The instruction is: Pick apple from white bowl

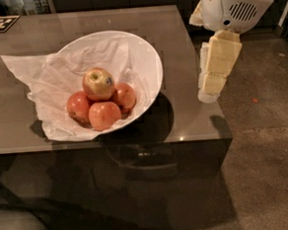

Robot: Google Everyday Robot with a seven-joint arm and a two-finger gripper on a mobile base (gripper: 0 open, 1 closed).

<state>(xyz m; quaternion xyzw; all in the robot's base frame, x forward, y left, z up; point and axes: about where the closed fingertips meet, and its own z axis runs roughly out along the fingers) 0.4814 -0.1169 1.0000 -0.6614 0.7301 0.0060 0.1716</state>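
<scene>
The apple (98,83) tops three redder apples (103,115) in the white bowl (147,57), the pincer (209,93) hanging apart, seemingly over the table (177,25) edge, its spread untellable.

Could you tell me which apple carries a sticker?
The yellow-gold apple atop the three redder apples; the gripper hangs right of the white bowl.
</scene>
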